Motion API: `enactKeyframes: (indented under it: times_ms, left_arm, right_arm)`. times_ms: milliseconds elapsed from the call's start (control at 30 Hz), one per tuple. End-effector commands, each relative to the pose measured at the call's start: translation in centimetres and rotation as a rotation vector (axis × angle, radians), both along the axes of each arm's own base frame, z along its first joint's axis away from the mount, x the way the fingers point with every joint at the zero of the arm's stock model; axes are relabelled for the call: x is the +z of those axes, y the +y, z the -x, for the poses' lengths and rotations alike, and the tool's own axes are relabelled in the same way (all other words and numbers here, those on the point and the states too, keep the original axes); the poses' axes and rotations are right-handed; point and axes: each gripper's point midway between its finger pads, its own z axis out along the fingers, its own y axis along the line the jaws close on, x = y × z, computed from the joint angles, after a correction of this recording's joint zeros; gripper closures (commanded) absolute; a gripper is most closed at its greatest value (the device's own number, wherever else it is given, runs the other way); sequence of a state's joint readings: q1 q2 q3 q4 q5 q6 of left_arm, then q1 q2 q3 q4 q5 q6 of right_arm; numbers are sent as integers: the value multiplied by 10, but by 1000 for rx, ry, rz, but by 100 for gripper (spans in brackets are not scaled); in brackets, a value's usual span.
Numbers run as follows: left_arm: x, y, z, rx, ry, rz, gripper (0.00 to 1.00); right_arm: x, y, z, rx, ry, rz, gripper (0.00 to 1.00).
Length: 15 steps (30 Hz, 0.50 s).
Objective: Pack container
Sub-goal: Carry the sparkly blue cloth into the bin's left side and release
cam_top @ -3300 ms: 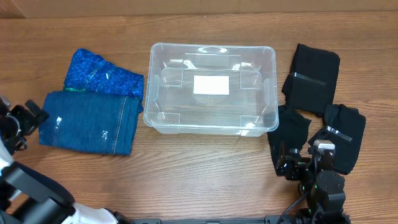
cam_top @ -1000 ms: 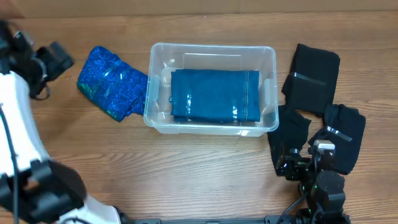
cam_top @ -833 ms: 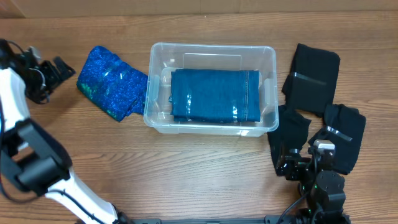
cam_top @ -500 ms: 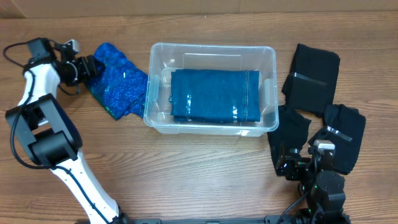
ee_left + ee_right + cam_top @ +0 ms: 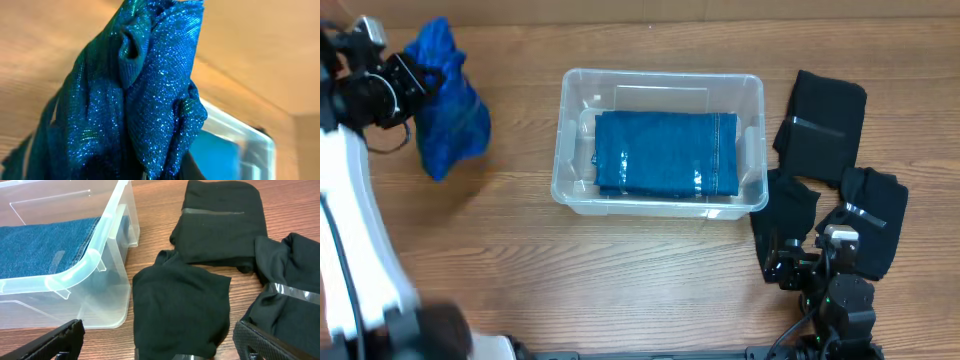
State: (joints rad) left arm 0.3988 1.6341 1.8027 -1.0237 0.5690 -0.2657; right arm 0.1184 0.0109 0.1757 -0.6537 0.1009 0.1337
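Left gripper point(image 5: 404, 76) is at the far-left of the table, pinching the sparkly blue cloth point(image 5: 448, 108). The jaws themselves are buried in fabric in the wrist view, but the cloth point(image 5: 150, 95) hangs bunched from them and looks clear of the wood. The container point(image 5: 658, 77) sits mid-table, well apart to the gripper's right and a little nearer the robot, with its long axis running left-right, so its short left wall faces the load. Folded denim point(image 5: 665, 152) already covers most of the floor, lying flat. My read is that the next move is a sideways carry over that left wall, dropping on top of the denim. Right gripper point(image 5: 160, 345) is spread wide and empty, parked just off the container's right front corner point(image 5: 102, 255) over the black garments point(image 5: 830, 120) — nearer the bin, but not carrying anything.
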Motion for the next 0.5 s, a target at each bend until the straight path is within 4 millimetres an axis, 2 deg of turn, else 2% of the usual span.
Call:
enactKeyframes:
  times_ms: [0,67,167,200,267,333,367,433,467]
  left_arm:
    - [62,-92,37,-230,-144,26,96]
    - [69,-142,45,-433,-212,-27,96]
    - [65,-213,46,-735,-312,-43,96]
    - [63,-229,46,-805,-339,-44,96]
    - [43,-265,42,-949,-358,-52,96]
    - [18,-281,34,-1020,-341,-70,96]
    - [4,-285,28,-1037,-319,-70,96]
    - [-36,-290,16,-1051,-205,-12,96]
    - [-45,-291,15,-1056,-176,6,96]
  right_arm:
    - [-7,-1,0,-3,10,6,0]
    - [-7,-1,0,-3,10,6,0]
    - [-7,-1,0,-3,10,6,0]
    - [-7,-1,0,-3,10,6,0]
    - [-7,-1,0,-3,10,6,0]
    - [-7,-1,0,-3,10,6,0]
    - [-7,-1,0,-3,10,6,0]
    - [-7,-1,0,-3,10,6,0]
    - [-7,-1,0,-3,10,6,0]
